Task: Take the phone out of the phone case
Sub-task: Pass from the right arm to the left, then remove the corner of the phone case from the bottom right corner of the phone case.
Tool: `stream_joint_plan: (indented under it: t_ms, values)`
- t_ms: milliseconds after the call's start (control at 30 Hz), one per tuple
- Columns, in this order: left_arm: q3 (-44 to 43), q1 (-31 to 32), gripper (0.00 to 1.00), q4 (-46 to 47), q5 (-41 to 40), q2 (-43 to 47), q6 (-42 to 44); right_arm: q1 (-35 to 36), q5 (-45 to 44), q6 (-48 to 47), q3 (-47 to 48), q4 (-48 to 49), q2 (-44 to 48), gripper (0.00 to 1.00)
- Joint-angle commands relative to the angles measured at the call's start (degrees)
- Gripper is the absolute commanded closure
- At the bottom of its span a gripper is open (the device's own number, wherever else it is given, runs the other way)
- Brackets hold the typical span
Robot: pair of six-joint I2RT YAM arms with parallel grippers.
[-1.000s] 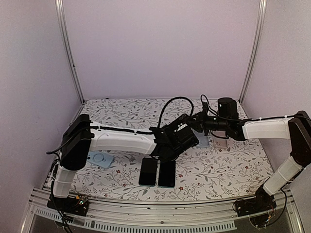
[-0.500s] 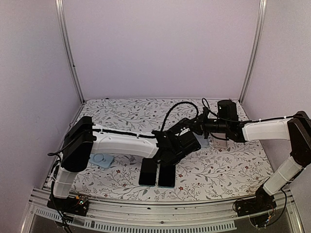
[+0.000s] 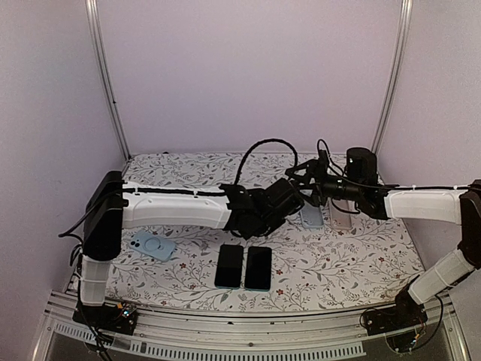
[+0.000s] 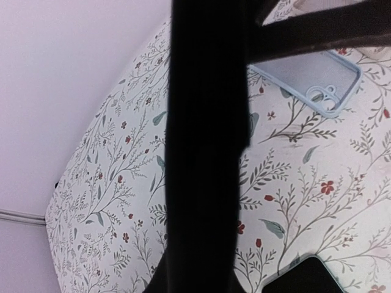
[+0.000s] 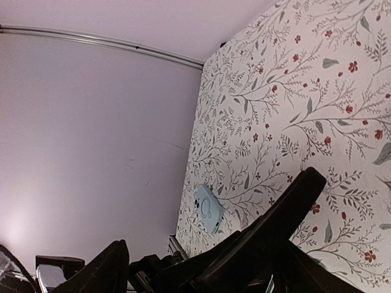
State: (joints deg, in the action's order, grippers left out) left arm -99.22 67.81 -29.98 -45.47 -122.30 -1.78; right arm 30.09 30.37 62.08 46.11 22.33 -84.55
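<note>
The left hand point(image 3: 288, 200), at the frame's centre, pinched what looked like the dark phone point(image 4: 208, 122). The right hand point(image 3: 309, 191) stood spread. The empty case point(image 4: 308, 82) lay on the surface point(image 3: 338, 263). With only 1 thin grip, the phone could slip and drop.

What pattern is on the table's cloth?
White cloth with grey-green leafy twigs and small red flowers, clearest in the left wrist view.

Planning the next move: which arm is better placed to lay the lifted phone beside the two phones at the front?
Left, probably: the left gripper looks shut on the dark phone; the right gripper stands open, holding nothing.
</note>
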Motion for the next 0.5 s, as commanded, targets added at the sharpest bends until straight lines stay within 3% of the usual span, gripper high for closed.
stream_joint_plan:
  t_ms: [0,200,467]
  values:
    - [0.4,-2.0,1.0,3.7,9.8,5.6,-3.1,0.1,-0.8,-6.2,1.6,1.3,3.7,0.13]
    - [3.6,-5.8,1.0,5.4,23.1,9.5,-7.7,0.7,-4.2,-12.7,3.5,-0.9,8.1,0.03]
    - [13.0,-13.1,1.0,15.6,47.8,17.7,-15.7,0.8,-6.3,-18.4,3.4,-2.6,11.3,0.02]
